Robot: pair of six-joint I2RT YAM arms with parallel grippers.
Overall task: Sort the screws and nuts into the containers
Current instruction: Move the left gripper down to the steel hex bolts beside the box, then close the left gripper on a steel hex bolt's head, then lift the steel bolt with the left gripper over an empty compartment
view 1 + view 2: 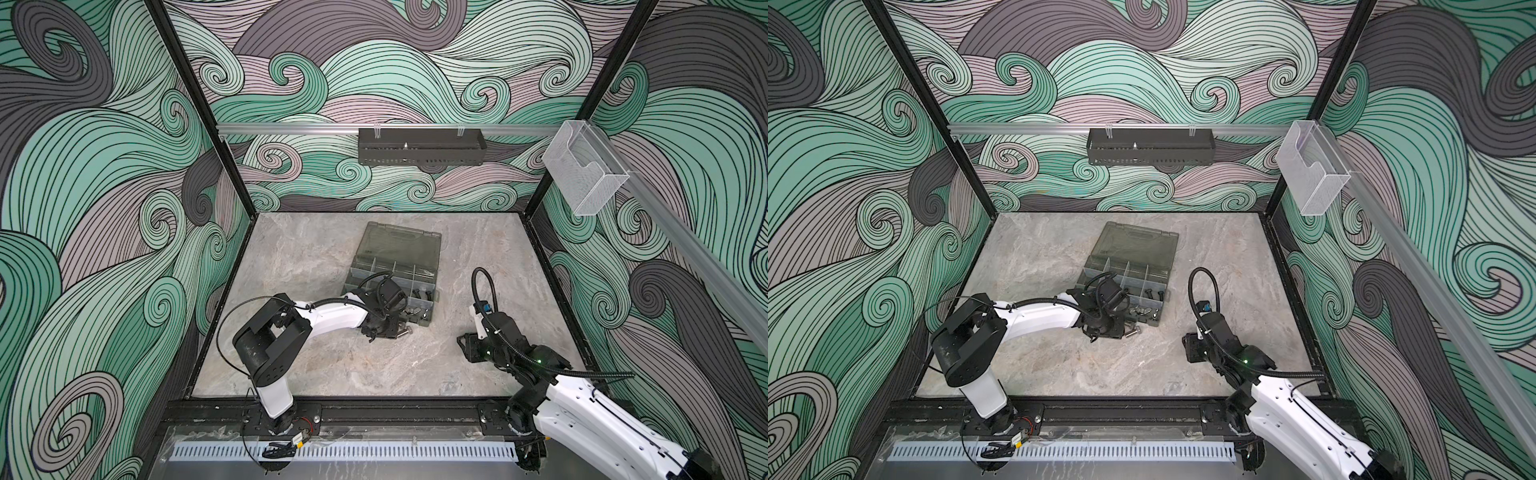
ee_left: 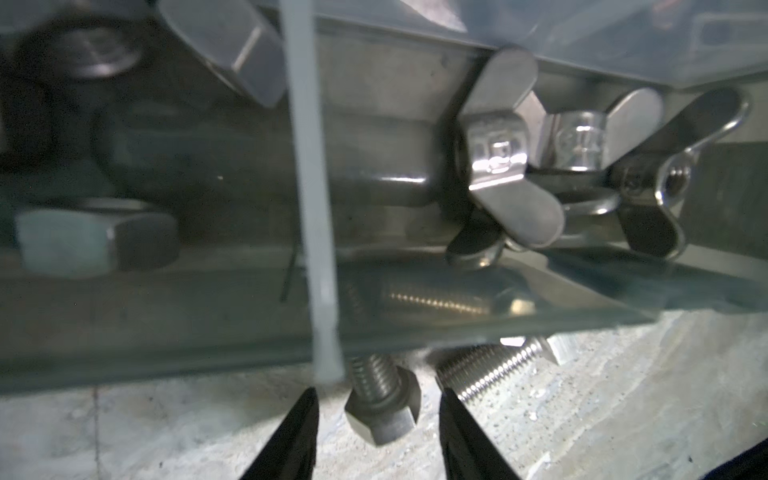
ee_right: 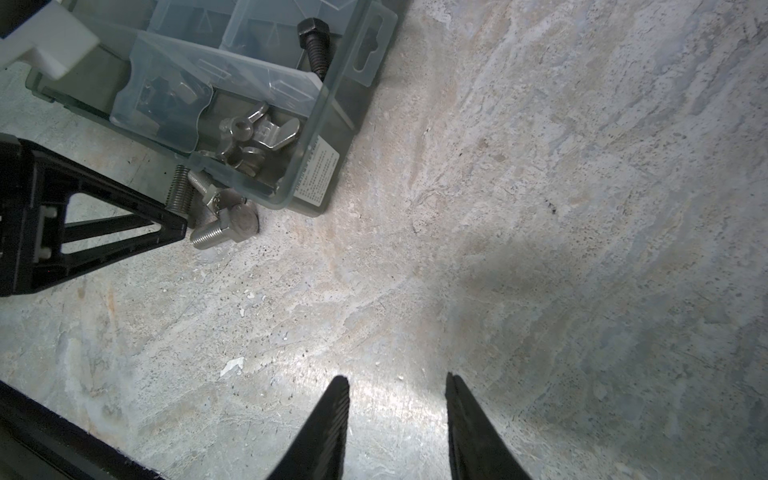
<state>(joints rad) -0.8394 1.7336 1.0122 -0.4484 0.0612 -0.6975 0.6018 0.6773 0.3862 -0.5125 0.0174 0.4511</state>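
Three silver screws [image 3: 239, 220] lie on the counter [image 3: 540, 208], just outside the organiser case [image 3: 365, 54]. Left gripper [image 2: 377, 399]: open, empty, jaws straddling one screw without touching it. At least three winged nuts [image 2: 498, 166] occupy the adjacent corner cell [image 3: 299, 166]. Right gripper [image 3: 397, 382]: partly open, empty, over the counter, well apart from all parts.
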